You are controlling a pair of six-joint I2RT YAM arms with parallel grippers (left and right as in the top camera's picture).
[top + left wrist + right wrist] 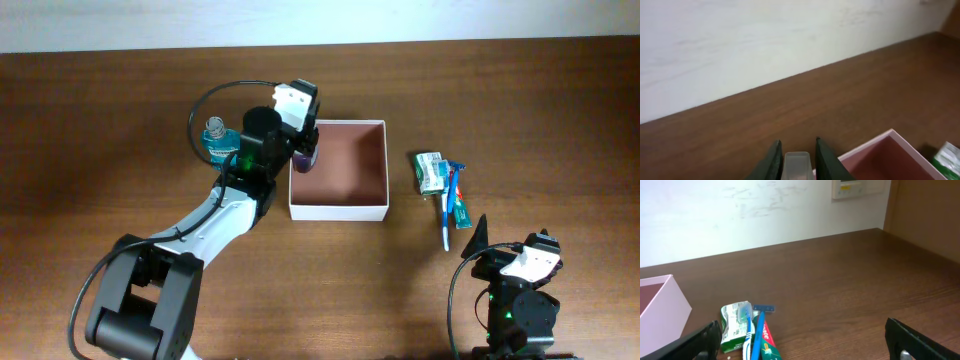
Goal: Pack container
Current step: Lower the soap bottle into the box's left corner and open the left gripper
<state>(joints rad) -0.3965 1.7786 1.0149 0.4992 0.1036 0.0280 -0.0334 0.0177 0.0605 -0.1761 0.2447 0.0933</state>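
The container (338,208), a square shallow box with white walls and a reddish-brown inside, sits mid-table. My left gripper (308,146) hangs over its left edge, shut on a small dark purple bottle (304,161) that is held up in the air over the left wall. In the left wrist view the black fingers (771,164) clamp the bottle's clear cap (797,165), with the container's corner (875,146) to the right. My right gripper (497,250) rests near the front right, open and holding nothing; its fingers (697,342) stand far apart.
A blue-liquid bottle (218,143) stands left of the container beside my left arm. To the right lie a green-and-white carton (429,171), a toothbrush (447,210), a blue razor (761,311) and a toothpaste tube (767,342). The container's wall (662,307) shows at left.
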